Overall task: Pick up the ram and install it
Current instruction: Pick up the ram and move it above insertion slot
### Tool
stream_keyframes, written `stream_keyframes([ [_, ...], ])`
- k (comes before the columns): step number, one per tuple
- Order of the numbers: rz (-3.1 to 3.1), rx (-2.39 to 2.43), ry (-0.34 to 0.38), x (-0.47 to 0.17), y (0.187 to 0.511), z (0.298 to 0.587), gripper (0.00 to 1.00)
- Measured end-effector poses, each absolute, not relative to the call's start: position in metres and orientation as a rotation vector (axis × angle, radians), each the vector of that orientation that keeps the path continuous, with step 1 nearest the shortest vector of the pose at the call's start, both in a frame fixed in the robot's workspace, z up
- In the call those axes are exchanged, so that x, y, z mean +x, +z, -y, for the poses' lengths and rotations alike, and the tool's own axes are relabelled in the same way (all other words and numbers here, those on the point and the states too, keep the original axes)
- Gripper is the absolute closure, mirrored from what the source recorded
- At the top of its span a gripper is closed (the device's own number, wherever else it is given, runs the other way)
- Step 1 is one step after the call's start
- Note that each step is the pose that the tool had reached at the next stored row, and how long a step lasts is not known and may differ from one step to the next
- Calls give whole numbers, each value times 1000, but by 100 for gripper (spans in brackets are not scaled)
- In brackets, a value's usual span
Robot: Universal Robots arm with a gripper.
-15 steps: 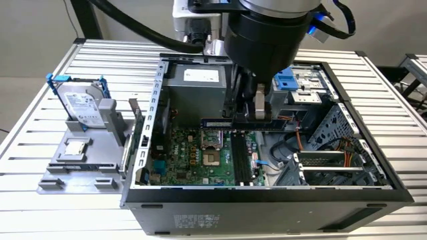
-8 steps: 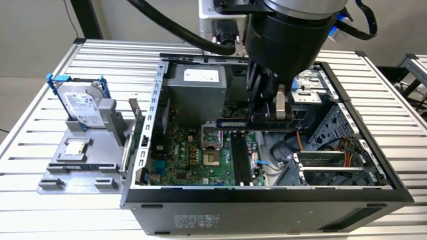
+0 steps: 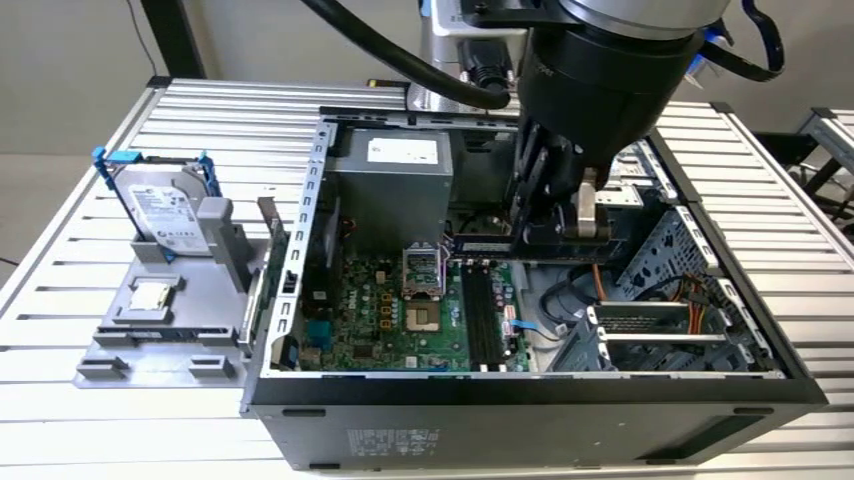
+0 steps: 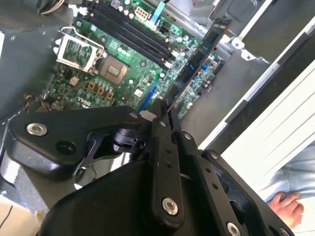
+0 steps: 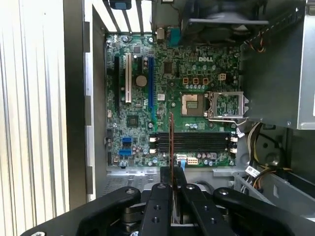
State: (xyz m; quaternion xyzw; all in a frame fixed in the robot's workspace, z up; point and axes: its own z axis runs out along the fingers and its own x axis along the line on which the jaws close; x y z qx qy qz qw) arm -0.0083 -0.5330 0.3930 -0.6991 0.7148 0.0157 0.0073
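1. Second wrist view shows the gripper (image 4: 164,114) closed tight near the middle of the ram (image 4: 202,54). The stick hangs above the motherboard (image 5: 142,123) and is not yet seated.
2. To my eye the stick lies crosswise to the black memory slots (image 5: 192,141). I think it must be parallel and level with them, and pressed evenly.
3. The processor socket (image 5: 191,103) is just beside the slots, and cables (image 5: 256,135) are near their end; these could be caught.
4. The hard drive (image 3: 167,205) stands well apart, outside the case. A person's hand (image 4: 285,206) rests beyond the case.
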Motion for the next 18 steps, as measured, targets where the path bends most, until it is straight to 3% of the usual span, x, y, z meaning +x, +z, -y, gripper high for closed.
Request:
stream_keyframes([
  [18,-2279,-2139,49,-1,393,521,100],
])
